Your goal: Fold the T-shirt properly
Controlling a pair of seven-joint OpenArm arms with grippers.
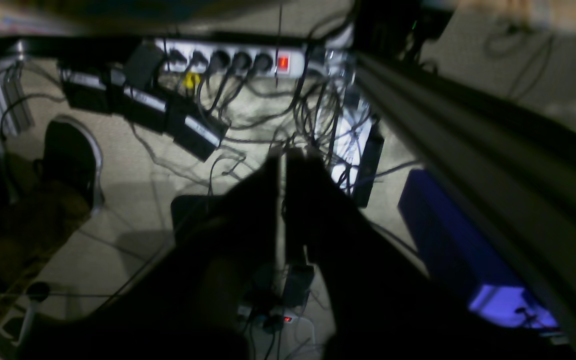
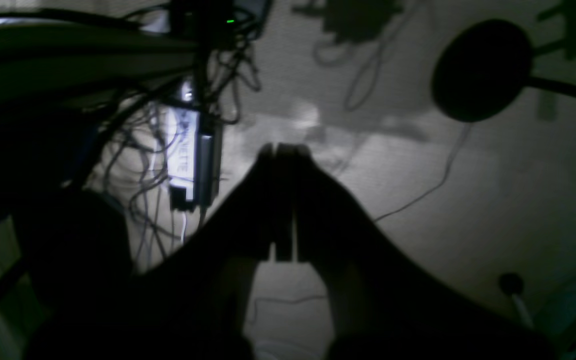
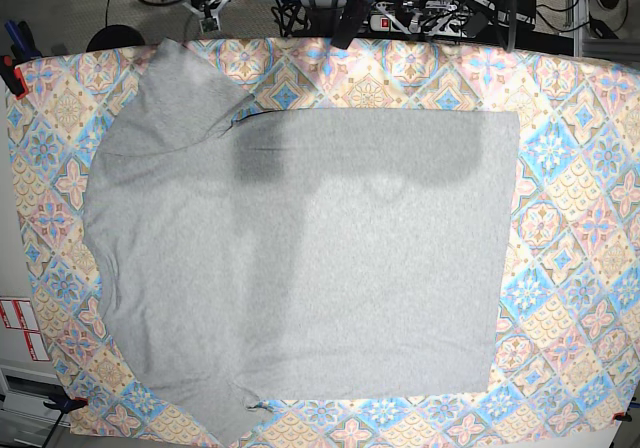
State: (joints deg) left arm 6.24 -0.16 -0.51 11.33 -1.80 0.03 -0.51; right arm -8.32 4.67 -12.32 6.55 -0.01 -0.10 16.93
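The T-shirt (image 3: 300, 268) lay spread flat across the tablecloth (image 3: 580, 218), covering most of the middle and the 9 o'clock half of the base view. Its straight hem ran down the 3 o'clock side, one sleeve pointed toward 11 o'clock and the other toward 7 o'clock. No lettering showed on the upturned side. A broad dark shadow crossed the cloth near 12 o'clock.

Neither arm reached over the shirt. The left gripper (image 1: 283, 155) hung over the floor, its jaws together with only a thin slit between them, nothing held. Beyond it, toward 12 o'clock, sat a power strip (image 1: 228, 60) amid tangled cables (image 1: 318, 115). The right gripper (image 2: 283, 150) was likewise pressed together and empty, above bare floor with a round dark base (image 2: 480, 70) toward 2 o'clock.
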